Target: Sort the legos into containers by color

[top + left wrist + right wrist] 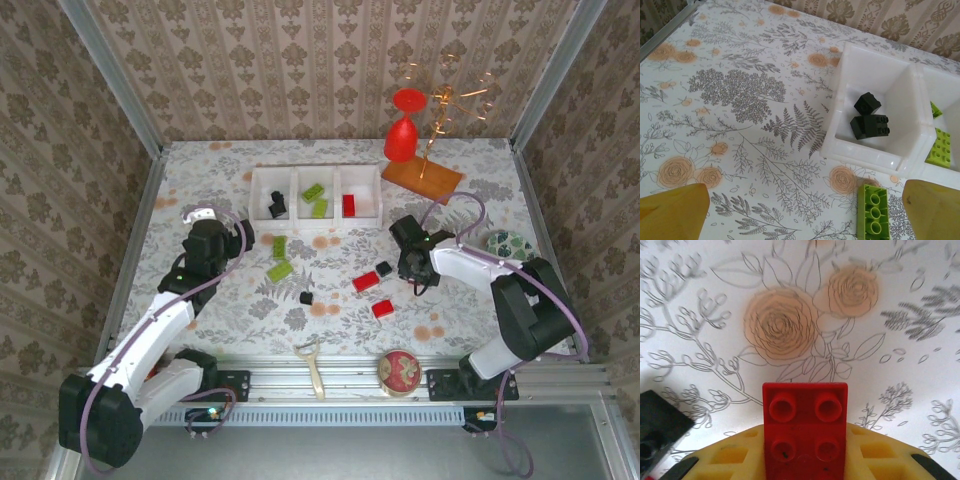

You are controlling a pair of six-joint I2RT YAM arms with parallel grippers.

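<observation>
Looking from the top camera, the containers [315,225] stand in a row at the far middle of the table [250,320]. The left bin holds black legos [277,205], the middle bin holds two green legos [318,200], and the right bin holds one red lego [349,205]. In front of the bins lie two loose green bricks [280,258], a small black cube [306,297], a black brick [384,268] and two loose red bricks [365,282]. The left gripper [212,228] hangs near the left bin. The right gripper [418,272] is low over the table, just beside the black brick. A red goblet [405,125] and a wooden board [421,178] are at the far right, and a round tin [398,370] sits at the near edge.

In the left wrist view, the yellow fingers [672,210] stand wide apart with nothing between them. One green brick lies on the cloth close to the right-hand finger. The left bin shows two black pieces inside.

In the right wrist view, the yellow pads [720,457] are closed on a held red brick [805,430], studs facing the camera. A black piece lies on the cloth at the left edge.
</observation>
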